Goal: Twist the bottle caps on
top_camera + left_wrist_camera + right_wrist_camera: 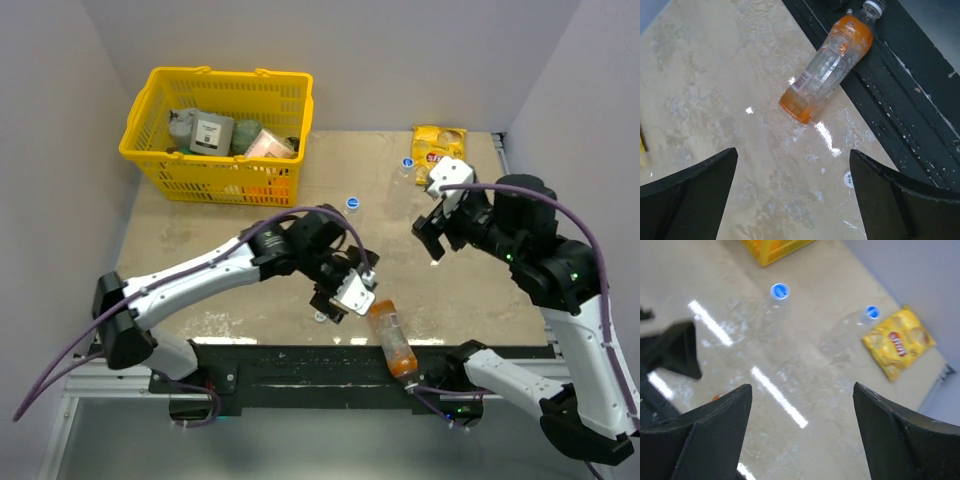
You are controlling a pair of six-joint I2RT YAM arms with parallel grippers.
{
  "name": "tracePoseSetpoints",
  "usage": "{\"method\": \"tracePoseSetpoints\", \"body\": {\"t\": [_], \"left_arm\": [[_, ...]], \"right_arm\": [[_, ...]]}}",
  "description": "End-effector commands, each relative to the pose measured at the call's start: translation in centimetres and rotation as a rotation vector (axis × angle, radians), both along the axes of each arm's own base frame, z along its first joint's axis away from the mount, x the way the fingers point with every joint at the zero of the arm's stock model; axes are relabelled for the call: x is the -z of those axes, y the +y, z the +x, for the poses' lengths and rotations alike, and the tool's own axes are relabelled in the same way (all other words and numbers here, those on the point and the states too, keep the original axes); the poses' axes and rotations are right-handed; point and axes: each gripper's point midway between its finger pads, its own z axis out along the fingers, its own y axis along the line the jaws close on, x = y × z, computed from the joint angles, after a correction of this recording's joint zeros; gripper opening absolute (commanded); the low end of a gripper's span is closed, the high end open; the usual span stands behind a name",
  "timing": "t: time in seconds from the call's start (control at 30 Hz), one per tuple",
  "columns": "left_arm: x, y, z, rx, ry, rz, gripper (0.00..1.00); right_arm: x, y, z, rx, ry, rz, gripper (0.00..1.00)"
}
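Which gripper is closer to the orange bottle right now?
Left. The left gripper hangs open just beside the base end of the orange bottle. The right gripper, also open, is farther back, well apart from it.

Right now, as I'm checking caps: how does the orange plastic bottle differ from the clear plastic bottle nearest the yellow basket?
The orange plastic bottle lies on its side; the clear plastic bottle appears to stand upright. The orange one carries a whitish-grey cap; the clear one a blue cap. Both have caps on.
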Motion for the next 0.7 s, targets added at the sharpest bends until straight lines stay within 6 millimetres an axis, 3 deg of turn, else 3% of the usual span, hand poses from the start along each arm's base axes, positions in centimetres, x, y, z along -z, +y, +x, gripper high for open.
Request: {"method": "tracePoseSetpoints", "body": {"t": [0.0, 0.07, 0.13, 0.17, 0.27, 0.4, 0.67], "left_arm": [[2.0, -3.0, -1.0, 0.221, -0.114, 0.076, 0.99], [4.6, -4.7, -0.9, 0.276, -0.131, 0.127, 0.99], [6.8, -5.7, -1.8, 0.355, -0.156, 0.175, 0.98], [8.7, -6.5, -1.7, 0.37, -0.154, 0.221, 0.98], [11.6, -7.8, -1.6, 0.419, -0.198, 0.281, 0.98], [12.6, -9.6, -1.7, 0.468, -0.25, 0.238, 0.98], [14.6, -11.3, -3.2, 0.531, -0.218, 0.222, 0.98]], "right_arm": [[-8.6, -4.4, 2.8, 0.315, -0.258, 0.122, 0.87], [-10.6, -4.6, 3.1, 0.33, -0.305, 0.151, 0.88], [-11.1, -4.7, 3.3, 0.342, -0.304, 0.154, 0.88], [-11.6, -4.9, 3.2, 0.35, -0.312, 0.161, 0.89], [-12.2, -5.0, 2.6, 0.345, -0.325, 0.186, 0.91], [-11.8, -5.1, 1.8, 0.337, -0.312, 0.196, 0.93], [-11.2, -5.3, 1.7, 0.334, -0.314, 0.195, 0.93]]}}
